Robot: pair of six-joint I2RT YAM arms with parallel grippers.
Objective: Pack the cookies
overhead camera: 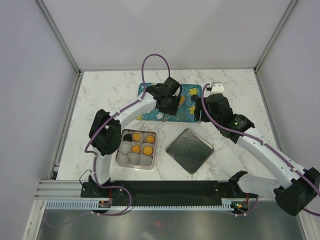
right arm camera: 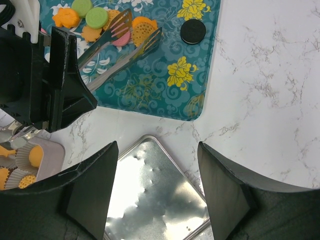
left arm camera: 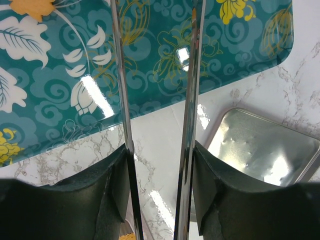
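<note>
Marble table (overhead camera: 100, 95) is topped by a teal tray (right arm camera: 165, 95) on which loose cookies (right arm camera: 96, 17) are spread. Tongs (right arm camera: 115, 47) are clamped in the left gripper (left arm camera: 159, 160), tips astride an orange cookie (right arm camera: 142, 30); a gentle, level squeeze is advised. The right gripper (right arm camera: 157, 170) is held agape, empty.

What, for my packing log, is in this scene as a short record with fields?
left hand: shut on tongs, over teal tray
tong tips: at an orange cookie; grip unclear
right hand: open, empty, above teal tray's right edge
also on tray: green cookie, black cookie
box: paper cups, several with packed cookies, mostly orange
</note>
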